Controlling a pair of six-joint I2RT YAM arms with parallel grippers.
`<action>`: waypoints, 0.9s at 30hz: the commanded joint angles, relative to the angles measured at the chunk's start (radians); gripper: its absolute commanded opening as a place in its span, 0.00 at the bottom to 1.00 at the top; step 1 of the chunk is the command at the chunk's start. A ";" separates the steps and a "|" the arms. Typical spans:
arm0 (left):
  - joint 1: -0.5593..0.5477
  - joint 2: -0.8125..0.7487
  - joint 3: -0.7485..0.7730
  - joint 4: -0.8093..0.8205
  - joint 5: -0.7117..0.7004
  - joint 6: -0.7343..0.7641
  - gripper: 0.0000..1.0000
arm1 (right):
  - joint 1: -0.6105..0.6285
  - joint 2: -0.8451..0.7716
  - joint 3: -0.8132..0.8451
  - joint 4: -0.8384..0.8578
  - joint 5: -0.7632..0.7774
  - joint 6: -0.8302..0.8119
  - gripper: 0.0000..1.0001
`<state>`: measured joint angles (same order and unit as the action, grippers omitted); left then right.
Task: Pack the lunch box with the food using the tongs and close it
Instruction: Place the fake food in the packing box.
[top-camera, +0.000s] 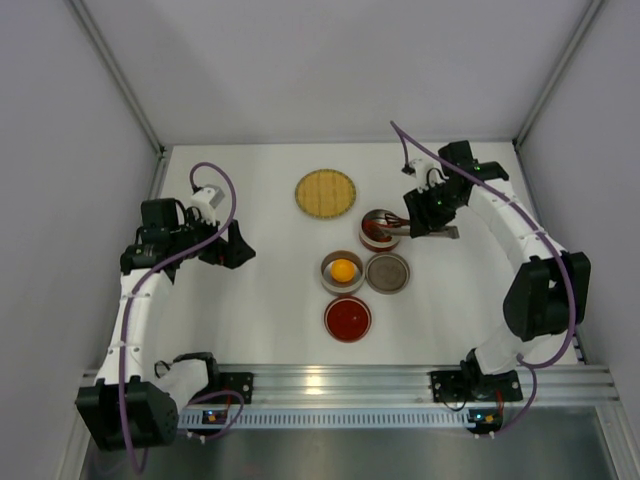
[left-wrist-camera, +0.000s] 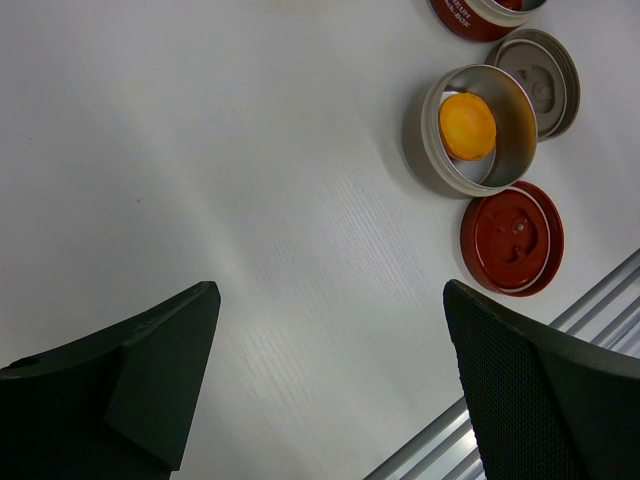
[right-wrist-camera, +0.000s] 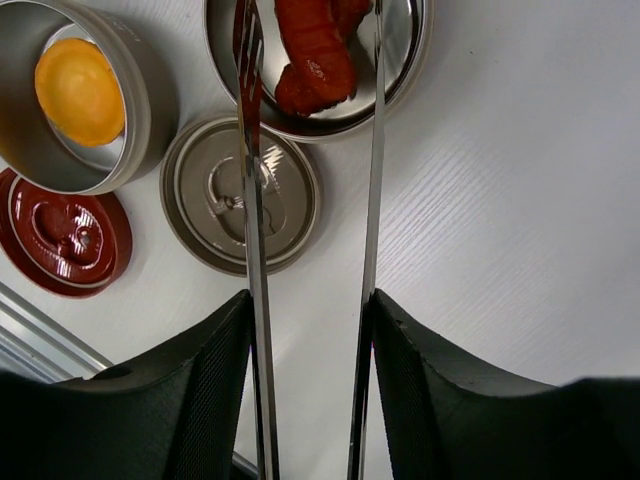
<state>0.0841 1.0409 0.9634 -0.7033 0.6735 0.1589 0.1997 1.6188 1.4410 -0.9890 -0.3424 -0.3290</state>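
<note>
My right gripper (right-wrist-camera: 311, 300) is shut on the silver tongs (right-wrist-camera: 252, 200), one pad against each arm. The two arms stand apart, and their tips reach over a lunch box tin (right-wrist-camera: 415, 60) holding red food pieces (right-wrist-camera: 312, 50). The tips straddle the red pieces without squeezing them. In the top view this gripper (top-camera: 425, 222) hangs just right of that tin (top-camera: 377, 228). A second tin (top-camera: 342, 271) holds the round orange piece (left-wrist-camera: 467, 126). My left gripper (left-wrist-camera: 330, 295) hovers open over bare table at the left, with nothing between its fingers.
A grey lid (top-camera: 387, 272) lies right of the orange tin and a red lid (top-camera: 348, 318) in front of it. A round woven plate (top-camera: 325, 193) sits at the back centre. The aluminium rail (top-camera: 340, 385) runs along the near edge.
</note>
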 joint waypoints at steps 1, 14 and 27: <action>0.000 0.001 0.023 0.024 0.028 0.004 0.98 | -0.014 0.001 0.064 0.043 -0.027 -0.005 0.49; -0.001 -0.004 0.040 0.008 0.029 0.007 0.98 | -0.013 -0.031 0.122 0.009 -0.014 -0.018 0.41; -0.001 -0.004 0.032 0.016 0.032 0.002 0.98 | -0.016 -0.068 0.124 -0.122 0.002 -0.143 0.42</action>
<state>0.0841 1.0409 0.9634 -0.7044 0.6834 0.1589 0.1997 1.6127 1.5204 -1.0634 -0.3340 -0.4267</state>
